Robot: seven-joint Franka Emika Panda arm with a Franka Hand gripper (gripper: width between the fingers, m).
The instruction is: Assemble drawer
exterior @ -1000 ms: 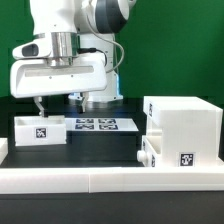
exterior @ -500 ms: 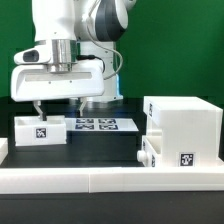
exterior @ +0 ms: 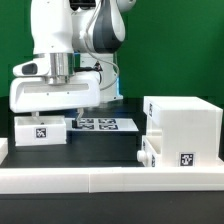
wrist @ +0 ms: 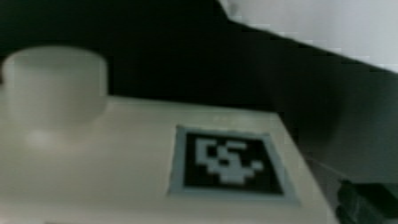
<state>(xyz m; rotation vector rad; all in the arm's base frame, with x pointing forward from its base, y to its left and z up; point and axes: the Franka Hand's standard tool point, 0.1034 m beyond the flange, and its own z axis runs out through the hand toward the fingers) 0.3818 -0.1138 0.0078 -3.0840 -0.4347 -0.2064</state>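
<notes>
The tall white shell stands at the exterior view's right. A shallow tray with a tag sticks out of its lower left side. The second tray, tagged on its front, lies at the exterior view's left. My gripper straddles this tray's right wall, its fingers spread wide and holding nothing. The wrist view shows the tray's white face and tag very close and blurred. A blurred white rounded shape stands beside the tag; I cannot tell what it is.
The marker board lies flat behind the gripper on the black table. The long low white border rail runs along the front. A green wall closes the back.
The gripper has come down toward the left tray and shifted slightly to the exterior view's left. Shell and trays have not moved.
</notes>
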